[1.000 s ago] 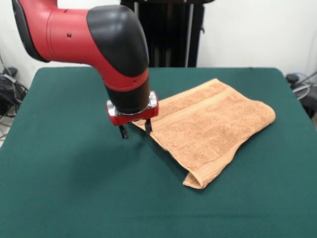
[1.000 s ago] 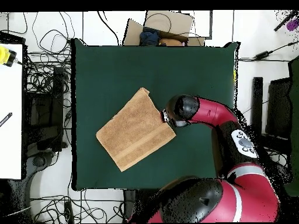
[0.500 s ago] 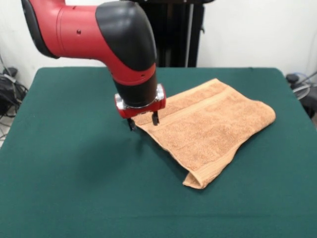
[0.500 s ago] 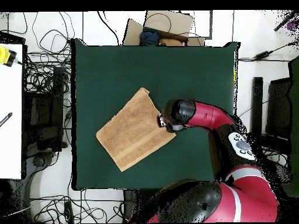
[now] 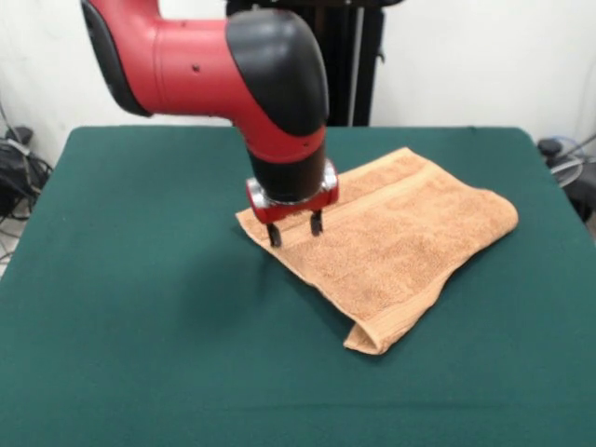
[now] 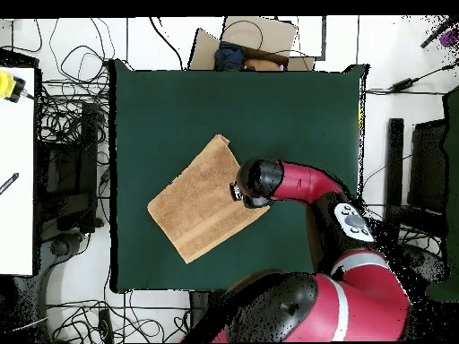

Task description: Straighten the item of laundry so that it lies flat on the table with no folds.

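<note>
clearly the grasp step is in hand: the tool (image 5: 291, 229), prongs apart and empty, hovers over the left corner of the folded towel (image 5: 396, 240) mid-worktop (image 5: 130, 317). next it should descend, pinch the top layer and peel it open.

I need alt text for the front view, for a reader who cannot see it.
A red and black robot arm lowers its open gripper over one corner of a folded orange-tan towel lying on a dark green table. The towel is doubled over, not flat.
</note>
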`<state>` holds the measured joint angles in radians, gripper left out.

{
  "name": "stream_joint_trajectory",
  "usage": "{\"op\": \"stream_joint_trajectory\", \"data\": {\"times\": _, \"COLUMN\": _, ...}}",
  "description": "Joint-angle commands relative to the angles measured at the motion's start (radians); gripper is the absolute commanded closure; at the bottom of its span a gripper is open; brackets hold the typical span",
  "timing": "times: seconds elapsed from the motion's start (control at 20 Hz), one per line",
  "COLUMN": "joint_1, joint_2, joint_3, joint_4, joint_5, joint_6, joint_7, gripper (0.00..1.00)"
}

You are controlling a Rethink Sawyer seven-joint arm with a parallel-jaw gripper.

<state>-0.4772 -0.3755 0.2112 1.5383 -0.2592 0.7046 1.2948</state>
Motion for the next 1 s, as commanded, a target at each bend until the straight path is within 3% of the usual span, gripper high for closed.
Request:
{"op": "stream_joint_trajectory", "data": {"times": 0.05, "joint_1": 0.055, "joint_2": 0.155, "joint_3": -0.042, "joint_4": -0.047, "joint_5": -0.025, "joint_6": -0.109, "joint_7": 0.223, "gripper": 0.00}}
{"op": "stream_joint_trajectory", "data": {"times": 0.35, "joint_1": 0.063, "joint_2": 0.173, "joint_3": -0.071, "joint_4": -0.023, "joint_5": -0.027, "joint_6": -0.226, "joint_7": 0.236, "gripper": 0.00}}
{"op": "stream_joint_trajectory", "data": {"times": 0.95, "joint_1": 0.027, "joint_2": 0.166, "joint_3": -0.056, "joint_4": -0.010, "joint_5": -0.014, "joint_6": -0.266, "joint_7": 0.213, "gripper": 0.00}}
{"op": "stream_joint_trajectory", "data": {"times": 1.0, "joint_1": 0.028, "joint_2": 0.165, "joint_3": -0.057, "joint_4": -0.010, "joint_5": -0.016, "joint_6": -0.269, "joint_7": 0.214, "gripper": 1.00}}
